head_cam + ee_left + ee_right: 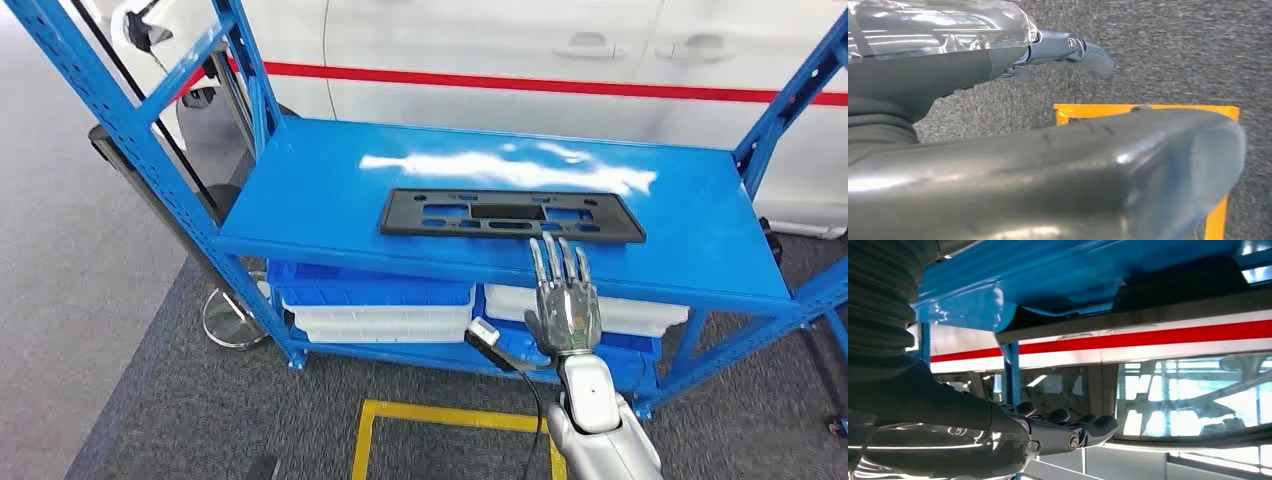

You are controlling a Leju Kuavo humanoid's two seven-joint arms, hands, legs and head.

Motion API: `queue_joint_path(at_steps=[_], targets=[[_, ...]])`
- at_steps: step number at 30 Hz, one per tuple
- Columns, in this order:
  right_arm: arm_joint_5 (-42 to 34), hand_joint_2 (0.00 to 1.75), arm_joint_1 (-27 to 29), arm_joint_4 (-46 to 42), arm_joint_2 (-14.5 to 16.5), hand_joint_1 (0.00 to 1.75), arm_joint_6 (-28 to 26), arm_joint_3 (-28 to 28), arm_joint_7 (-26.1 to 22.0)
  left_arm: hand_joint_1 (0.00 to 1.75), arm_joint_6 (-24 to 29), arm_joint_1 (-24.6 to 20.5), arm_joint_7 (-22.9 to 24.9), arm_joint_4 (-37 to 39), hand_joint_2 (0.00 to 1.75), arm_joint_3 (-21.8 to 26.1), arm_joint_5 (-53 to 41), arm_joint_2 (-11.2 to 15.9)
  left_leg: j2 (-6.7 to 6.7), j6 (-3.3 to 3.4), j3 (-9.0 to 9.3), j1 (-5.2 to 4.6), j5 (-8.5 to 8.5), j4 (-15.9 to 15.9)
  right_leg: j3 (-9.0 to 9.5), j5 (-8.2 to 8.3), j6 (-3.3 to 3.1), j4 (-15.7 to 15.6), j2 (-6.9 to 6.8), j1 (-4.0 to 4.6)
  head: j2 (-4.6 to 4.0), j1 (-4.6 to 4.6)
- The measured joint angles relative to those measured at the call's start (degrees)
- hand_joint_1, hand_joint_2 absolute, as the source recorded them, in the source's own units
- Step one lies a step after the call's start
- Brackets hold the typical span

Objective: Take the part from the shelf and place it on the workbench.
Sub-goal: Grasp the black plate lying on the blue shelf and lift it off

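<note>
OP: Status, head cam. I have the part (512, 215), a flat black rectangular plate w/ slots, lying flat on the top deck of the blue shelf (300, 190), near the front edge and roughly centred.

SUP: Right hand?

OP: Right hand (565, 300) is raised in front of the shelf's front edge, back of hand toward the cam, fingers (553, 262) extended straight and side by side, pointing at the part. Fingertips overlap the part's near edge in the pic; contact not confirmed, angle too steep to tell. Nothing held. Right wrist cam agrees: fingers stretched out above the level of the blue deck, nothing in them.

SUP: Left hand?

OP: Left hand (1048, 170) per left wrist cam: hangs over grey carpet (1173, 50), thumb large in the foreground, one finger (1088, 52) extended. Palm side hidden, so I can't tell if it's open or closed.

SUP: Surroundings?

OP: Blue and white bins (375, 305) stacked on the lower shelf level. White vehicle w/ red stripe (560, 82) behind the shelf. Yellow floor marking (440, 415) on the carpet in front of the shelf, also seen under the left hand.
</note>
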Motion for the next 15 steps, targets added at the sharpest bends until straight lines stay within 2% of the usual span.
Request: queue_joint_path(at_steps=[2,3,4,5,7,8,9,11,13,15], targets=[[0.00,1.75,-0.08,0.47,0.02,0.00,0.00,0.37,0.02,0.00,-0.01,0.05,0.03,0.00,0.00,0.00,0.01,-0.01,0.00,-0.11,-2.39,0.01,-1.24,4.07,0.22,-0.24,-0.07,0.01,-0.01,0.11,0.00,-0.01],[0.00,1.75,-0.15,0.96,0.04,0.00,0.00,0.75,0.07,0.00,-0.02,0.13,0.06,0.00,0.00,0.00,0.02,-0.01,0.00,-0.16,-4.31,0.01,-1.83,7.05,0.48,-0.49,-0.14,0.03,-0.01,0.21,0.00,-0.01],[0.00,1.75,-0.17,1.42,0.08,0.00,0.00,1.07,0.13,0.00,-0.03,0.23,0.08,0.00,0.00,0.00,0.04,-0.01,0.00,-0.13,-5.29,0.01,-1.25,7.96,0.79,-0.78,-0.15,0.04,0.00,0.31,0.00,-0.01],[0.00,1.75,-0.20,1.83,0.16,0.00,0.00,1.35,0.21,0.00,-0.04,0.32,0.09,0.00,0.00,0.00,0.05,-0.01,0.01,0.02,-5.21,-0.01,0.43,6.72,1.20,-1.09,-0.14,0.05,0.03,0.40,0.00,-0.01],[0.00,1.75,-0.46,2.41,0.42,0.00,0.00,1.72,0.35,0.00,-0.07,0.37,0.08,0.01,0.00,0.00,0.04,0.02,0.02,0.75,-2.30,-0.21,5.28,-1.01,2.13,-1.79,-0.01,0.06,0.06,0.55,-0.01,-0.01],[0.00,1.75,-0.70,2.68,0.53,0.00,0.00,1.89,0.45,0.00,-0.11,0.34,0.08,0.02,0.00,-0.01,0.03,0.05,0.05,1.18,-0.68,-0.38,6.77,-4.76,2.46,-2.16,0.19,0.10,0.10,0.67,-0.01,-0.01],[0.00,1.75,-0.94,2.94,0.62,0.00,0.00,2.06,0.57,0.00,-0.16,0.30,0.09,0.03,0.00,-0.01,0.01,0.09,0.07,1.55,0.43,-0.57,7.49,-7.28,2.67,-2.45,0.44,0.08,0.11,0.74,-0.01,0.00],[0.00,1.75,-1.25,3.43,0.71,0.00,-0.01,2.40,0.91,0.00,-0.32,0.29,0.14,0.04,0.00,-0.02,-0.01,0.12,0.06,2.09,1.19,-0.79,7.08,-8.79,2.90,-2.62,1.10,0.27,0.13,0.81,0.00,-0.01],[0.00,1.75,-1.37,3.68,0.78,0.00,-0.04,2.70,1.36,0.00,-0.54,0.36,0.17,0.04,0.00,-0.03,-0.03,0.03,-0.04,2.60,1.84,-0.58,6.89,-9.21,2.91,-2.88,1.72,1.11,0.10,0.75,-0.01,0.00],[0.00,1.75,-1.62,3.84,0.81,0.00,-0.06,2.94,1.91,0.00,-0.74,0.31,0.19,0.04,0.00,-0.04,-0.07,-0.05,-0.08,3.08,2.75,-0.31,6.65,-9.57,1.07,-4.52,2.27,4.86,0.10,0.61,-0.01,0.02]])
